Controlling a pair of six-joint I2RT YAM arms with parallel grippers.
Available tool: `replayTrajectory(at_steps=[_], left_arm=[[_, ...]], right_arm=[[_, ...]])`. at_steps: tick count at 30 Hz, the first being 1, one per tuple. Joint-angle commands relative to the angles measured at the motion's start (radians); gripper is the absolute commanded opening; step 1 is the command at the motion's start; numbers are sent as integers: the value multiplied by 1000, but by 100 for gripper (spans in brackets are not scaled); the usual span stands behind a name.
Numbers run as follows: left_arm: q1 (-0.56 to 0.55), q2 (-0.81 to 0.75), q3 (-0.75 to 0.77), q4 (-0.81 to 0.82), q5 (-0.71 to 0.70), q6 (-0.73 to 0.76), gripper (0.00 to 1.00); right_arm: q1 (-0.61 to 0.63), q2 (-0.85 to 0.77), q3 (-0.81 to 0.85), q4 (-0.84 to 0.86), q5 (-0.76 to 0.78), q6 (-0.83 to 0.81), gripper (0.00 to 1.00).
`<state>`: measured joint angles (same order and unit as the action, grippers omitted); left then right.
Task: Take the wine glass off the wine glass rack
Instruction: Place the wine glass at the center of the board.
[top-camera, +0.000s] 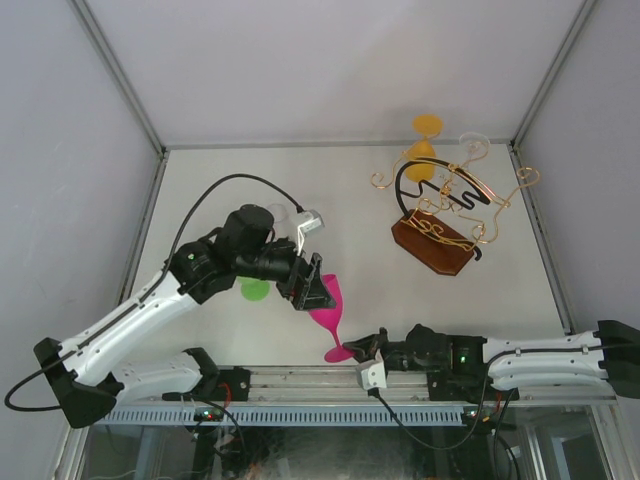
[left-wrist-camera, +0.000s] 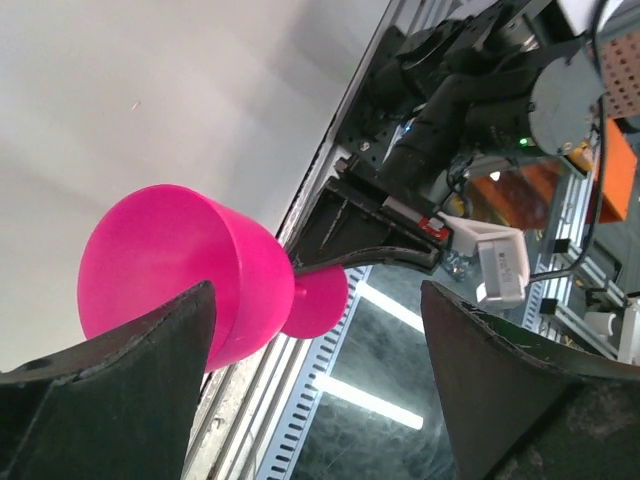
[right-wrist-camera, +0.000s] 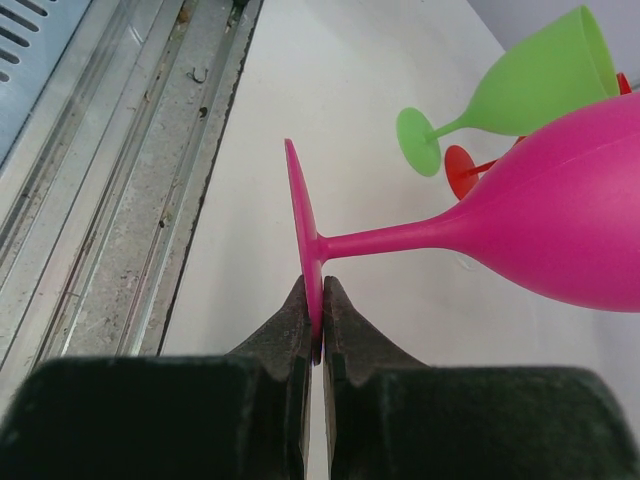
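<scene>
Near edge of the desk (top-camera: 250, 180), by the metal rail (top-camera: 300, 380): right fingers (right-wrist-camera: 306, 318) clenched flat on the rim of the foot of the pink wine glass (right-wrist-camera: 560, 230), one on each face of the disc. The glass is off the wine glass rack (top-camera: 440, 225). It is carried low over the near middle of the desk, tipped well over, stem running up and away from the foot, bowl on the far-left side. Left fingers (top-camera: 308, 285) are spread wide at the bowl. In the left wrist view one finger lies against or just in front of the bowl's side and the other stands well apart from it, so released, no grasp. Just beyond, under the left arm, a green glass (right-wrist-camera: 530, 85) stands upright on its foot on the desk. A red glass (right-wrist-camera: 470, 172) is close behind it, mostly hidden. Far right of the desk: the rack stands upright on its dark brown wooden base, black wavy arch above, gold wire arms curling outward. An orange glass (top-camera: 425, 145) hangs on the rack's far side, a clear glass (top-camera: 470, 145) just beside it, faint against the wall.
</scene>
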<state>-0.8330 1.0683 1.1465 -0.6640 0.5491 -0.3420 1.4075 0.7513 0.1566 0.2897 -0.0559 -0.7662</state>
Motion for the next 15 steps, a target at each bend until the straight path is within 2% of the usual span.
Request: replayTrajectory(at_steps=[1,8,12,15], left_arm=[[-6,24,83,-74,-60,71,87],[-6,55,155,-117,-39,95,85],[-6,68,166,-141,42,123,83],[-6,89,163,-200,106,200,82]], right_arm=[[-5,6,45,46,-32,9,0],[1,-28,49,10,-38,15,0],[1,-50,46,-5,-33,12,0],[-1,-62,41,3,-72,17,0]])
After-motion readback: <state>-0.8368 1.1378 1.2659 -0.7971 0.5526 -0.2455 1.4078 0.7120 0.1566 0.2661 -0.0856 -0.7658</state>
